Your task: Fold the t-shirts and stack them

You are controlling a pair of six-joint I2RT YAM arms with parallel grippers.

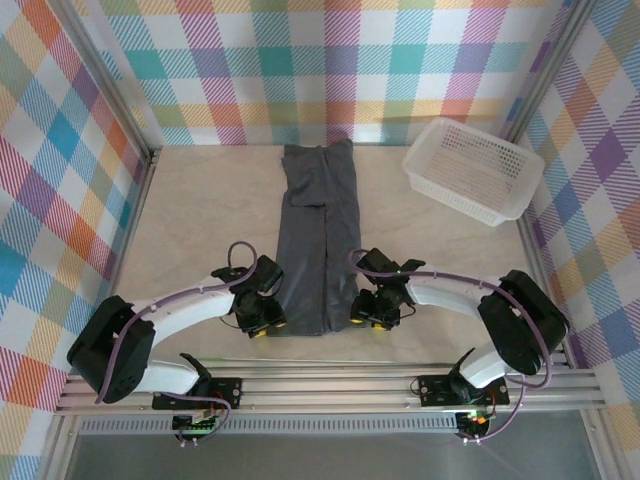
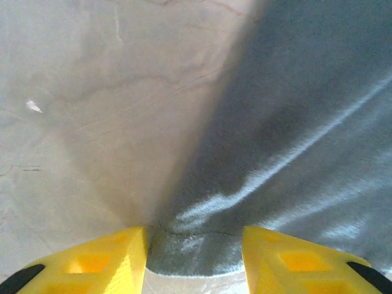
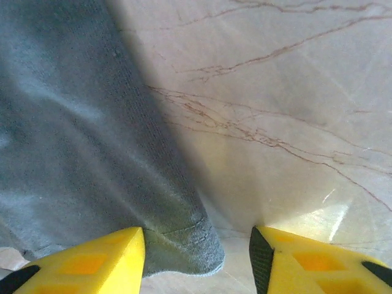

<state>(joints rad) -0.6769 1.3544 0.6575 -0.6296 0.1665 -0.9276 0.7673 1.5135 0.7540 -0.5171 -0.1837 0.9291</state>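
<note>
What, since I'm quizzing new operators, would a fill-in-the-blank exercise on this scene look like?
1. The t-shirt is dark ___.
2. The ___ basket sits at the table's far right corner.
3. The left tool and right tool flank the t-shirt's ___ end.
4. Each tool's jaws stand ___.
Missing: grey; white; near; open.

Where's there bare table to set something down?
Widest bare patch: the table left of the t-shirt, out to the left wall. A smaller one lies right of the t-shirt, nearer than the basket. Crowded at the t-shirt's near end, where the jaws of the left arm and right arm stand open over its corners.
</note>
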